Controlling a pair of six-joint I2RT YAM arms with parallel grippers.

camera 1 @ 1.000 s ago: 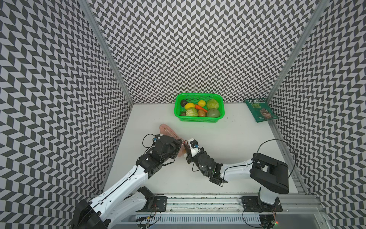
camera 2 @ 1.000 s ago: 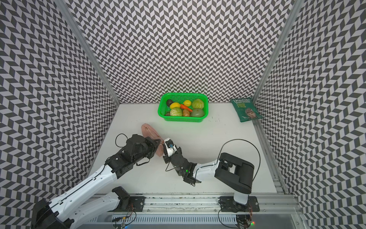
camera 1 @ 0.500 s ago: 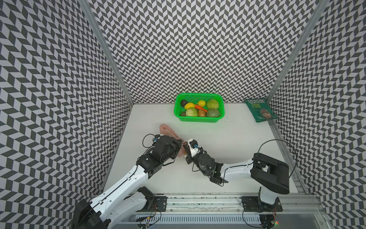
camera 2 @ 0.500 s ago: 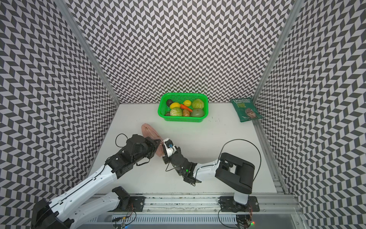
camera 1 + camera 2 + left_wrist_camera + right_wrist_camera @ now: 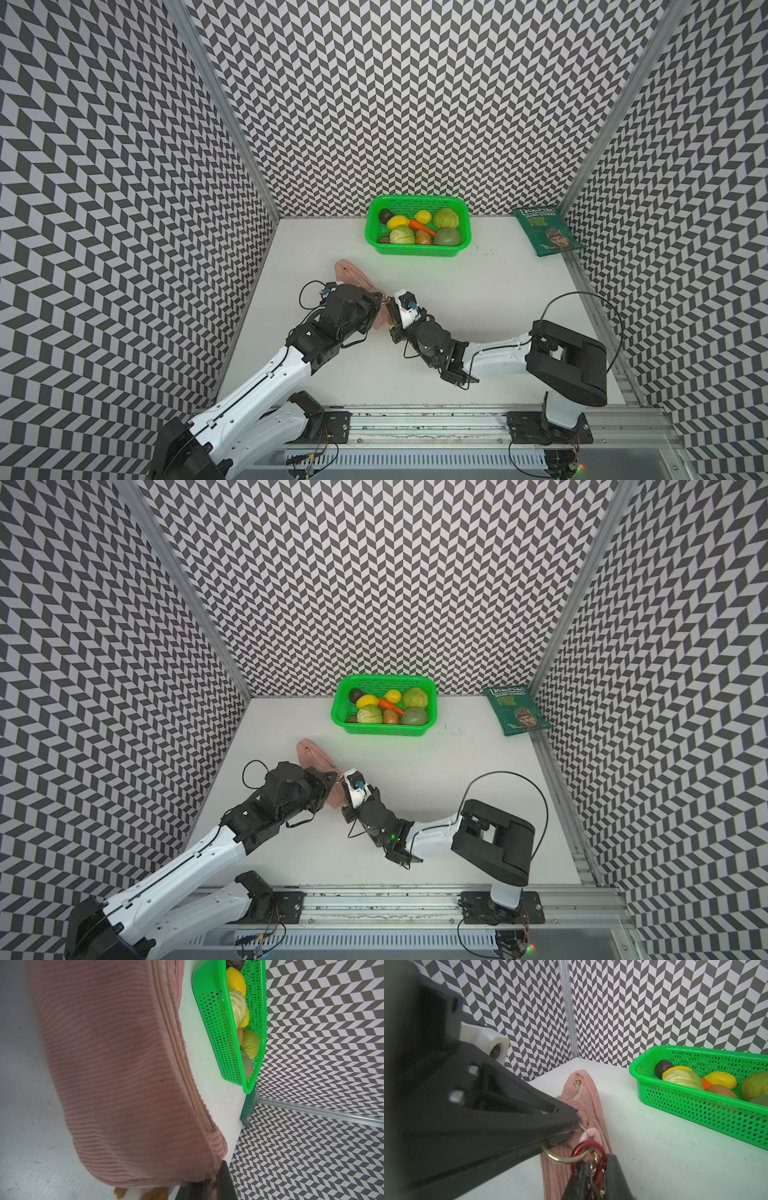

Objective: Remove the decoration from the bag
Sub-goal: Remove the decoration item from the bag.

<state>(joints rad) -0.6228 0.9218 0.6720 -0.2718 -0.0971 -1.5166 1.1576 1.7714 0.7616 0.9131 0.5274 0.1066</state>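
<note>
Right wrist view: we see the decoration's red clasp (image 5: 588,1153) linked to a gold ring (image 5: 560,1157) at the near end of the bag (image 5: 581,1105). A pink loop (image 5: 591,1134) sits just above the clasp.
Decoration (image 5: 154,1195): in the left wrist view we catch only a white-and-brown scrap of plush showing from under the bag's end. The rest is hidden.
Right claw (image 5: 596,1162): its fingers are still closing on the clasp, which sits between them.
Left claw (image 5: 572,1126): it is clamped on the pink fabric at the bag's end, right where the ring hangs.
Bag position: in a top view the bag (image 5: 353,272) lies slantwise on the table (image 5: 498,311), left of centre. Its far end points toward the back wall and its near end is between the two claws.
Zipper (image 5: 578,1093): it runs along the bag's upper edge, with the pull at the far end.
Basket (image 5: 415,249): it is green, stands at the back of the table well apart from the bag, and holds toy vegetables (image 5: 444,218).
Packet (image 5: 546,232): it is dark green and lies in the back right corner of the table.
</note>
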